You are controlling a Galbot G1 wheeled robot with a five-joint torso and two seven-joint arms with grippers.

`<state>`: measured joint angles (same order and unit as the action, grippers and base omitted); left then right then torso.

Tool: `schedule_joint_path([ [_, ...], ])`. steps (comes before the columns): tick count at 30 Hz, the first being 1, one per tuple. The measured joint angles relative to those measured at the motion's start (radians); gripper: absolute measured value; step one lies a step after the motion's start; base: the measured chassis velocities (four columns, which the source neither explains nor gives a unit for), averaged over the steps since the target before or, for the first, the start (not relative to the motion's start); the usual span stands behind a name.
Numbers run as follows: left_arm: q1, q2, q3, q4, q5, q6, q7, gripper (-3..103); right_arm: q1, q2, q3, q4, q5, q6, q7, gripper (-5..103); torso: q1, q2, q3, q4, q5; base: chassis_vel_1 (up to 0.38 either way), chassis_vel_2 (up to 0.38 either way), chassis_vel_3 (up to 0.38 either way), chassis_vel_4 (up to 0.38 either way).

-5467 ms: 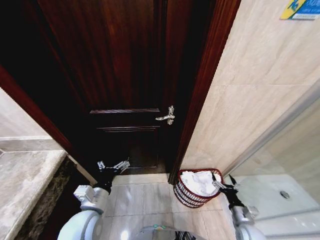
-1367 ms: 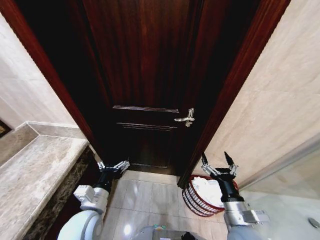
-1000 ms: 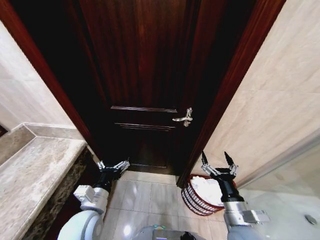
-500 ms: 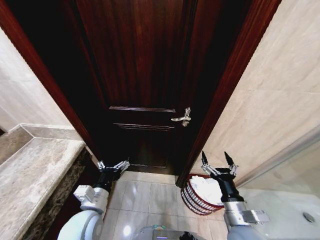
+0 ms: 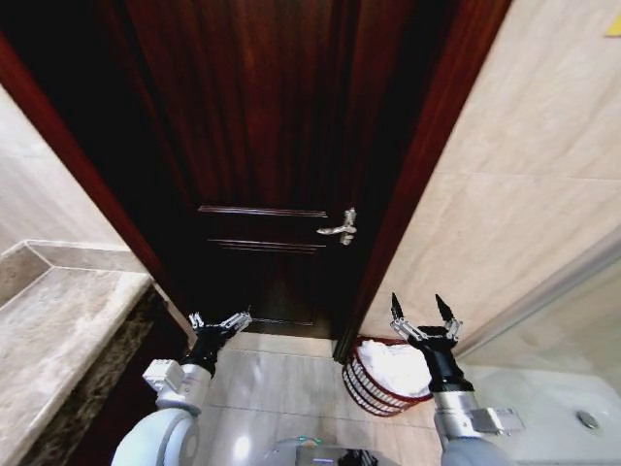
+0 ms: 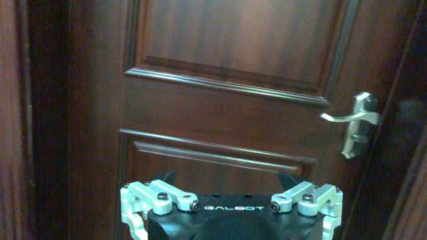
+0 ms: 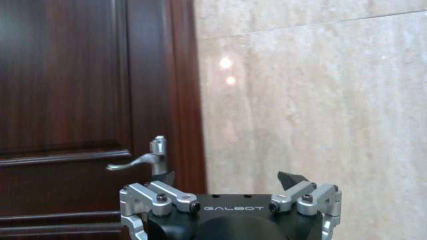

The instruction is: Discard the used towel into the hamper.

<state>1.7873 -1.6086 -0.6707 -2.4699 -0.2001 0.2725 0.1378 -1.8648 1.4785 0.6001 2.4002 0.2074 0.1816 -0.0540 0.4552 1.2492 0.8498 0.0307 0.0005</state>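
my right claw [image 5: 424,309] is raised in front of me on the right, its fingers spread wide and holding nothing. it hangs above the hamper [image 5: 363,386], a small round dark red-brown openwork basket that stands on the tiled floor [image 5: 277,374] just right of the dark wooden door frame [image 5: 427,165], close against the beige stone wall [image 5: 514,204]. the white towel [image 5: 393,367] lies bunched inside the hamper, filling it up to the rim, partly hidden behind my right arm. in my right wrist view the claw [image 7: 230,177] points at the wall [image 7: 313,100] with the door frame [image 7: 183,90] beside it, the two dark fingertips [image 7: 291,178] apart.

my left claw [image 5: 219,321] is held out on the left, at about the height of the handle of the dark wooden door [image 5: 262,146], and its fingers are also parted and empty. in my left wrist view that claw [image 6: 230,176] faces the door panels [image 6: 227,60], with the silver lever handle [image 6: 355,122] off to one side of it. in the head view the door handle [image 5: 340,229] sits at mid height between my two arms. a grey stone table [image 5: 53,330] runs along the near left, well apart from the hamper. to the far right the floor of a shower [image 5: 572,408] shows with a round drain [image 5: 586,419].
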Motion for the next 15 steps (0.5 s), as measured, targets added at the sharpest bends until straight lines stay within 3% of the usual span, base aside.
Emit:
schedule_joint_path([
  [6,0.000,0.000,0.000,0.000,0.000,0.000,0.000,100,0.000,0.000,0.000,0.000,0.000,0.000,0.000,100,0.000,0.000,0.000,-0.0001,-0.0001,-0.052,-0.091,0.054,0.072],
  [15,0.000,0.001,0.000,0.000,0.000,0.000,0.000,100,0.000,0.000,-0.001,0.000,0.000,0.000,0.000,100,0.000,0.000,0.000,0.0001,-0.0006,0.033,0.031,-0.020,-0.027],
])
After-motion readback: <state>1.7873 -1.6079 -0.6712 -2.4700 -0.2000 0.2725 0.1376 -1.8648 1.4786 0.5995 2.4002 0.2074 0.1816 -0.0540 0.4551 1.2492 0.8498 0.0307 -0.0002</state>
